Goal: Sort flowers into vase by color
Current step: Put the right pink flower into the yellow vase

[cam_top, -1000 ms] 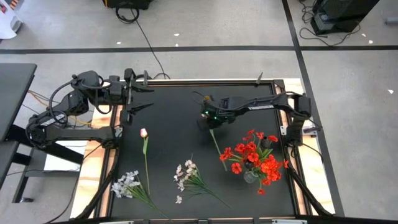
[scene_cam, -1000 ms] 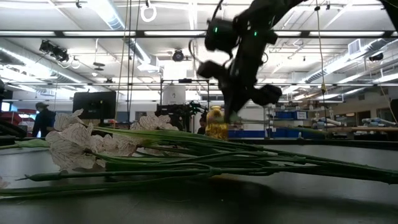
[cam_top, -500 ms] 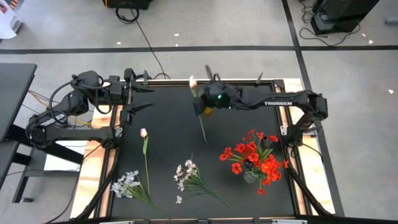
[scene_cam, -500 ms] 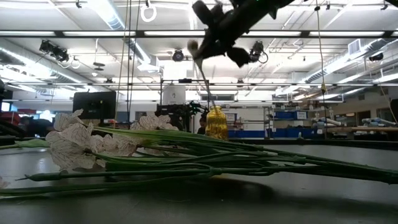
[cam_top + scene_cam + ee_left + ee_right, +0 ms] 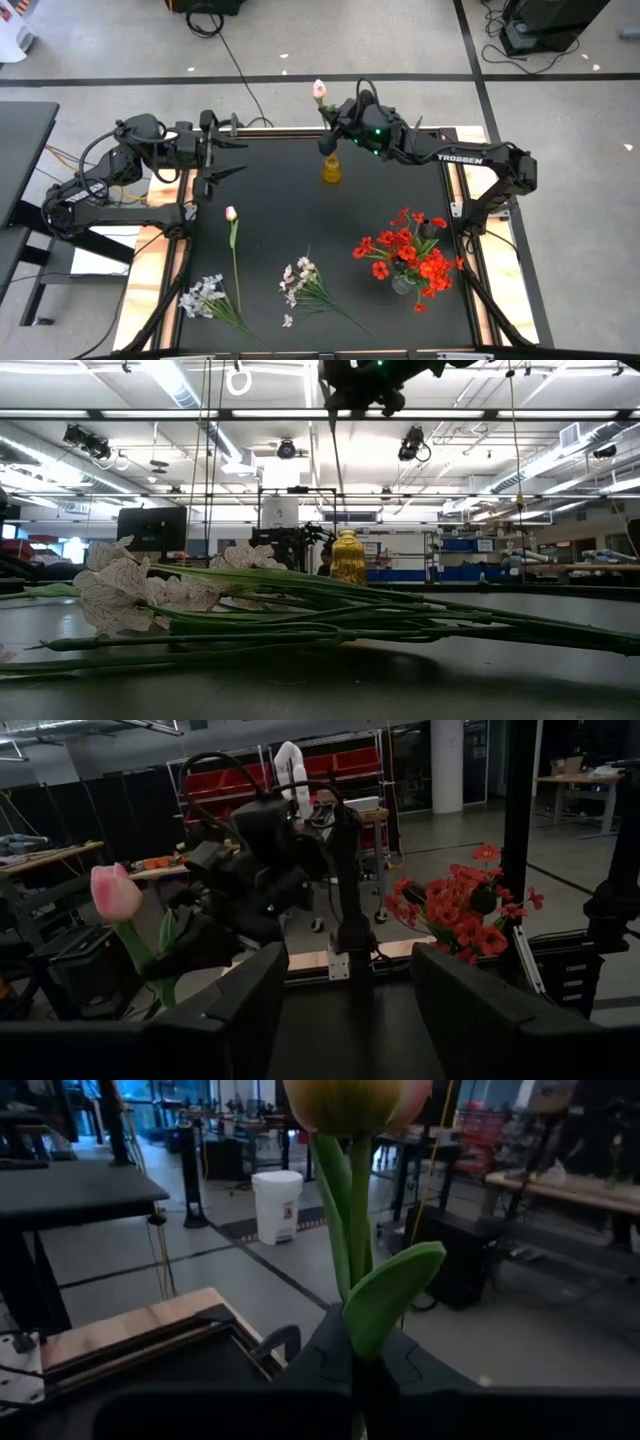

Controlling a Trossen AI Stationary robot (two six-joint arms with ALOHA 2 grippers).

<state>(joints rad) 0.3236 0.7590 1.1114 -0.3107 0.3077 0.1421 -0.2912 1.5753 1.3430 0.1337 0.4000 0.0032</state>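
Observation:
My right gripper (image 5: 340,118) is raised over the table's far side and is shut on a pink tulip (image 5: 319,89), which stands upright with its bud (image 5: 355,1100) on top. The tulip's stem (image 5: 334,460) hangs down toward a small yellow vase (image 5: 331,168) standing on the table. A second pink tulip (image 5: 231,214) and two white sprays (image 5: 203,297) (image 5: 300,280) lie flat on the mat. Red flowers (image 5: 408,255) stand bunched in a vase at the right. My left gripper (image 5: 232,158) waits open at the far left corner. My right gripper pinches the tulip's green stem (image 5: 358,1330) between its two fingers, just below the leaf (image 5: 392,1288). The tulip is lifted clear and upright, bud above the fingers. The long lower stem (image 5: 337,500) hangs below them, its end just above the yellow vase's mouth (image 5: 346,535).
The black mat (image 5: 280,220) has bare room in its middle. White sprays and green stems (image 5: 300,615) lie across the near edge in the low view. The red bunch (image 5: 460,905) stands near the right arm's base.
My right gripper has risen from the mat and moved toward the far edge, tipping upward as it went. The tulip, which lay with its stem on the table, is lifted clear and turned upright, its stem now hanging over the yellow vase.

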